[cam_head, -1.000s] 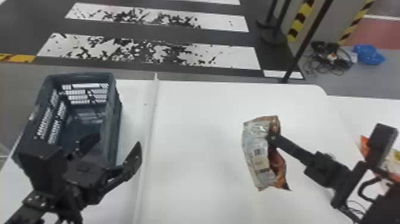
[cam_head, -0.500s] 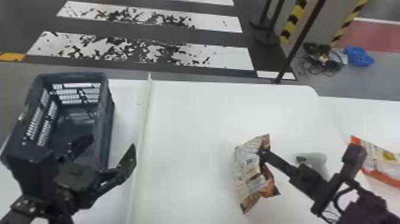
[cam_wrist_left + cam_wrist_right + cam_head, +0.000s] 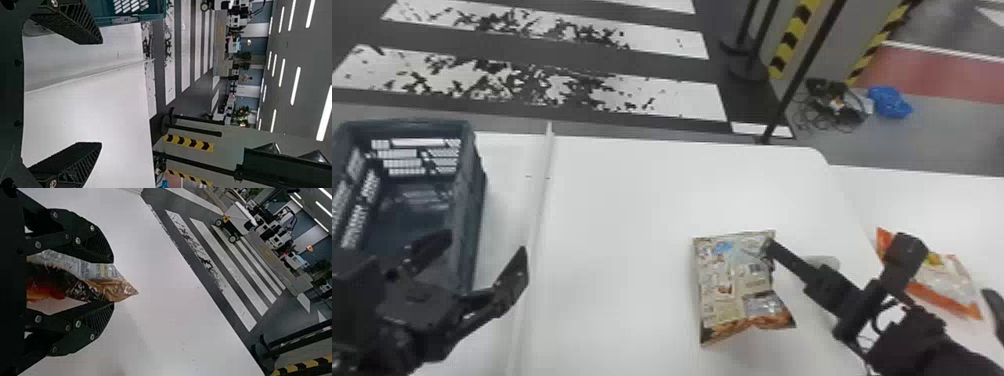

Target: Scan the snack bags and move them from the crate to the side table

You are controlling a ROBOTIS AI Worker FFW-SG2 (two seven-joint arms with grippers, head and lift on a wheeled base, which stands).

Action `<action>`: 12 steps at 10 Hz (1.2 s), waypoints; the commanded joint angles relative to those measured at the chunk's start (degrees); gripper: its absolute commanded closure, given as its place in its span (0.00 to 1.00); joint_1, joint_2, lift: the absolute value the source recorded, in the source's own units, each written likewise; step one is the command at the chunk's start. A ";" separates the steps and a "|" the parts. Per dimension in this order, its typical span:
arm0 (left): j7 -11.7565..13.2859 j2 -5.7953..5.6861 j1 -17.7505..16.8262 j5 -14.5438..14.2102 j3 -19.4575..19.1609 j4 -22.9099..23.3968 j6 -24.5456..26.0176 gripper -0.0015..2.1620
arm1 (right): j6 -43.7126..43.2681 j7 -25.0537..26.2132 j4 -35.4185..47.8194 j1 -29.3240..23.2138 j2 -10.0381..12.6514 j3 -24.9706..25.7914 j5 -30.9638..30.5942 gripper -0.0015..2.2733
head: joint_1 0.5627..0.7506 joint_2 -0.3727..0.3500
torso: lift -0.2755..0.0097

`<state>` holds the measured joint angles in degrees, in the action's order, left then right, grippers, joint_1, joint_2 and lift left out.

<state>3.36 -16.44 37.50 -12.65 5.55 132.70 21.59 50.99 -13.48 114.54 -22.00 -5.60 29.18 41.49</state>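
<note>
Snack bag (image 3: 724, 295) is pinched along one side by the right fingers (image 3: 100, 246) over the worktop (image 3: 617, 200), its barcode panel (image 3: 757, 270) turned upward, presumably for scanner access, while the left fingers (image 3: 513, 277) stand spread near the crate (image 3: 472, 200), holding nothing.

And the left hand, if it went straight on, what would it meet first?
For the left hand, the way looks free over the white table, close beside the crate, though depth is hard to judge.
</note>
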 commanded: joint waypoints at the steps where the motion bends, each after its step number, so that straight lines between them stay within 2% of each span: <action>1: -0.02 0.01 -0.33 0.09 0.78 0.11 0.00 0.03 | -1.98 -0.32 1.91 -1.47 -0.64 1.23 -0.97 0.02 | 0.70 0.16 | 0.66; 2: -0.02 0.01 -0.41 0.09 0.78 0.37 0.00 0.03 | -3.04 -1.11 4.90 -3.67 -0.64 1.76 -0.79 0.02 | 0.70 0.12 | 0.66; 3: -0.29 0.01 -0.41 0.09 0.86 0.81 -0.18 0.03 | -4.62 -4.62 7.98 -6.66 -0.55 1.76 -0.88 0.02 | 0.70 0.10 | 0.66; 4: -0.55 0.01 -0.41 0.00 1.13 0.98 -0.88 0.03 | -7.08 -7.79 9.74 -9.82 -0.29 0.70 -1.15 0.02 | 0.70 0.11 | 0.66; 5: -0.90 0.01 -0.41 0.09 1.74 0.98 -1.23 0.03 | -9.54 -10.07 9.91 -11.93 -0.11 -1.50 -3.61 0.08 | 0.70 0.13 | 0.66; 6: -0.99 0.01 -0.24 0.09 2.09 0.98 -1.58 0.03 | -9.19 -13.41 9.47 -12.46 -0.03 -2.81 -5.80 0.33 | 0.70 0.15 | 0.66; 7: -0.99 0.01 -0.06 0.44 2.71 0.81 -1.94 0.03 | -9.01 -14.47 8.68 -12.90 0.06 -4.31 -7.21 0.82 | 0.70 0.17 | 0.66; 8: -1.08 -0.08 0.20 2.02 4.12 0.55 -2.99 0.03 | -16.04 -15.87 5.78 -12.90 -0.03 -6.24 -10.20 0.99 | 0.70 0.18 | 0.66; 10: -1.52 -0.26 0.82 2.11 4.91 0.55 -4.57 0.03 | -26.24 -16.75 1.47 -12.28 -0.11 -9.23 -15.47 0.99 | 0.70 0.18 | 0.66; 12: -2.66 0.01 0.90 3.69 6.75 0.37 -6.51 0.03 | -37.84 -15.61 -1.78 -12.55 -0.47 -12.31 -21.01 0.99 | 0.70 0.16 | 0.66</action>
<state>0.72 -16.53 38.38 -9.35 11.77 133.19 15.96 16.67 -29.23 113.68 -34.22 -6.02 17.70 21.72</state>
